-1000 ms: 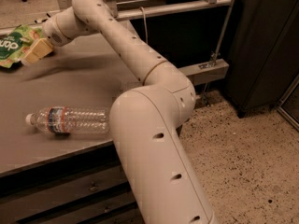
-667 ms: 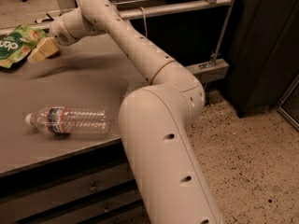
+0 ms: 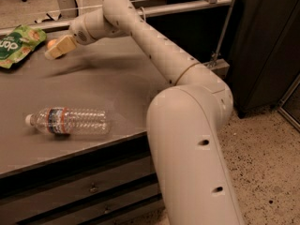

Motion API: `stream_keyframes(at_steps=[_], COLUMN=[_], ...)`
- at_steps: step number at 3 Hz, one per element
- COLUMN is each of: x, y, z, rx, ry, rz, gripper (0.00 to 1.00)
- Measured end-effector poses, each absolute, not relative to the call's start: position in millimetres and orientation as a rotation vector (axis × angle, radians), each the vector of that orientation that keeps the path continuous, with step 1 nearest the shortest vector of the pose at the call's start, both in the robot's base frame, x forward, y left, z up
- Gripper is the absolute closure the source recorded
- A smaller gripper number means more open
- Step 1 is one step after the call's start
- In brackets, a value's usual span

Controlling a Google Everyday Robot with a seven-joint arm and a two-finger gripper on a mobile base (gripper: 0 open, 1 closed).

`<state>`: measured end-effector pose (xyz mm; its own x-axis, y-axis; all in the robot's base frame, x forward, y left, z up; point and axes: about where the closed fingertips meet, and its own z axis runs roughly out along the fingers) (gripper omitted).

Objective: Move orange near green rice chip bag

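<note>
The green rice chip bag lies flat at the far left of the table. A small part of the orange shows just right of the bag, at the far-left tip of my pale yellow gripper. The gripper hangs a little above the table and casts a shadow below itself. Most of the orange is hidden behind the gripper. I cannot tell whether the gripper holds the orange or only stands beside it. My white arm reaches across the table from the lower right.
A clear plastic water bottle lies on its side near the front edge of the grey table. A metal rail runs along the table's back. Dark cabinets stand to the right, above a speckled floor.
The gripper has moved to the right, away from the bag's edge. The orange now shows at its left tip. The bottle has not moved.
</note>
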<state>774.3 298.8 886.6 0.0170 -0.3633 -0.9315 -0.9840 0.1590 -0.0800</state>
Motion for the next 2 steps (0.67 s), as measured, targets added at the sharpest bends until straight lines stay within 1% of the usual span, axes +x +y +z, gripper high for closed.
stream_keyframes(at_steps=[2], x=[785], y=[239], z=[888], rx=[-1.267], ry=[1.533], rz=[0.831], gripper=[0.0])
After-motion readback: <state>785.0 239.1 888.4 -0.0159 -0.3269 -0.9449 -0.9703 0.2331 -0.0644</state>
